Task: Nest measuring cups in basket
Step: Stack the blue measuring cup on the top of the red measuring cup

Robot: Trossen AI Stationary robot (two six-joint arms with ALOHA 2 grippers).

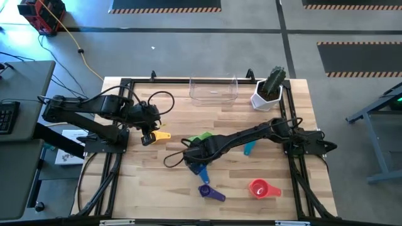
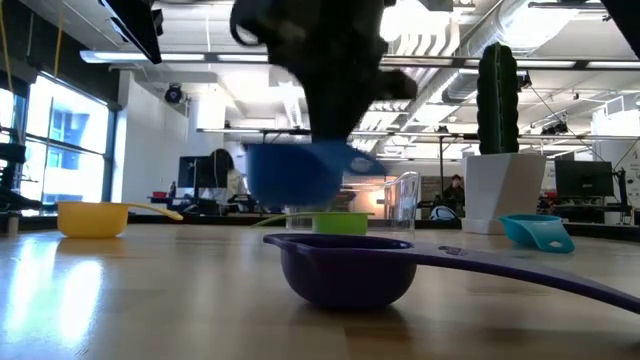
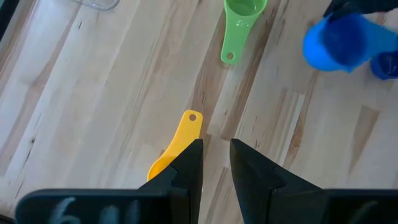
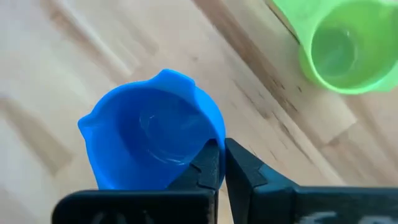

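With the clear plastic rectangular basket (image 1: 213, 90) at the desk's far edge holding no cups, my right end effector (image 4: 221, 163) is clenched on the blue plastic measuring cup (image 4: 152, 146), the other cups in view lying loose.

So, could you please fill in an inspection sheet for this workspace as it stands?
Surface: wooden table.
Job's things: clear basket at far edge; yellow cup, green cup, teal cup, purple cup and red cup lie loose.
Clutter: potted cactus beside basket.
Hands: right hand shut on blue cup, lifted off the table; left hand above yellow cup.
Cables: yellow cord on floor.
Surroundings: keyboard on a side desk.
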